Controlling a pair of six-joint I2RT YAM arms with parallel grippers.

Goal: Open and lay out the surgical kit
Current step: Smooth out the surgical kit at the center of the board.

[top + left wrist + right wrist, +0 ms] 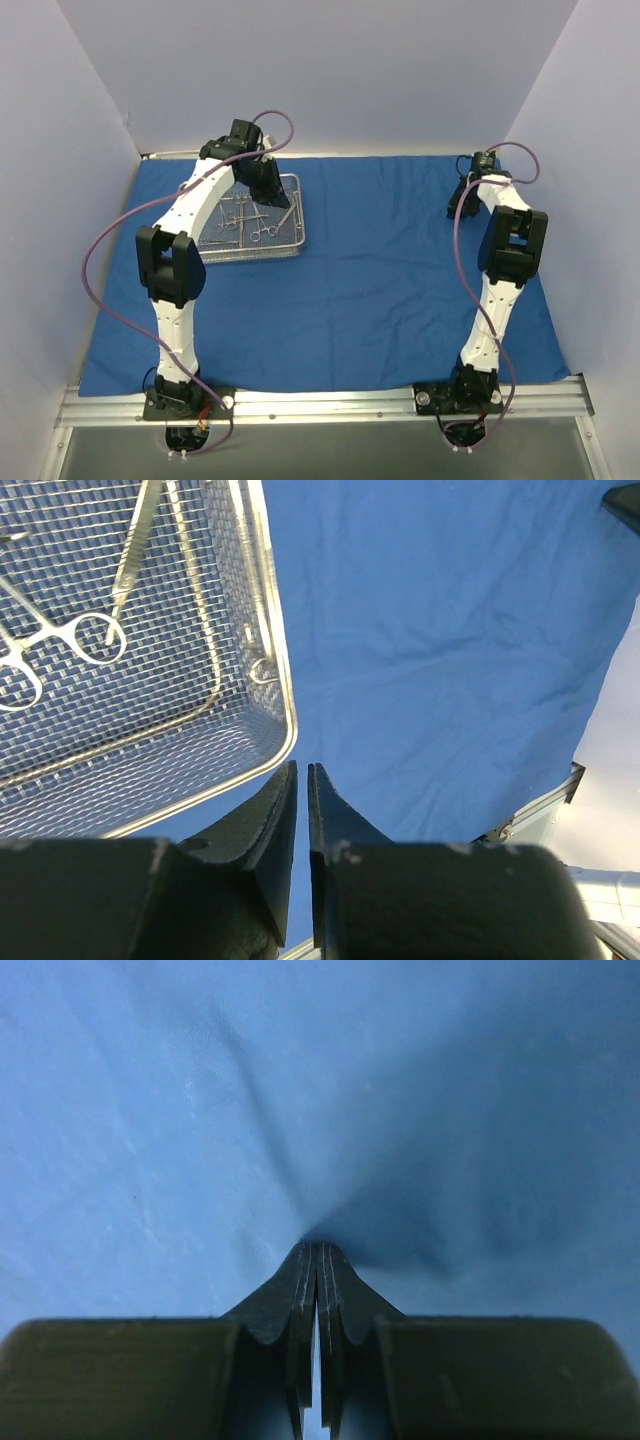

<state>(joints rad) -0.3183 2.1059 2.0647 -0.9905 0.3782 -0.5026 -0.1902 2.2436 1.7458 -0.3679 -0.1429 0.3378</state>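
Pinching cloth wrap (150, 1110) | right hand (317, 1250) clamped on it | left hand (302, 770) closed, empty, by tray (285, 680) corner

A robotics lab test booth is shown: a blue cloth (400, 290) is spread flat and is closed in by plain white panels (330, 70) behind it and on both sides. Along the cloth's near edge an aluminium rail (330, 405) is fixed, to which two white arms (178, 320) trailing purple cables (84, 265) are bolted. A wire tray (270, 250) of instruments (240, 215) is set on the cloth's far left part.
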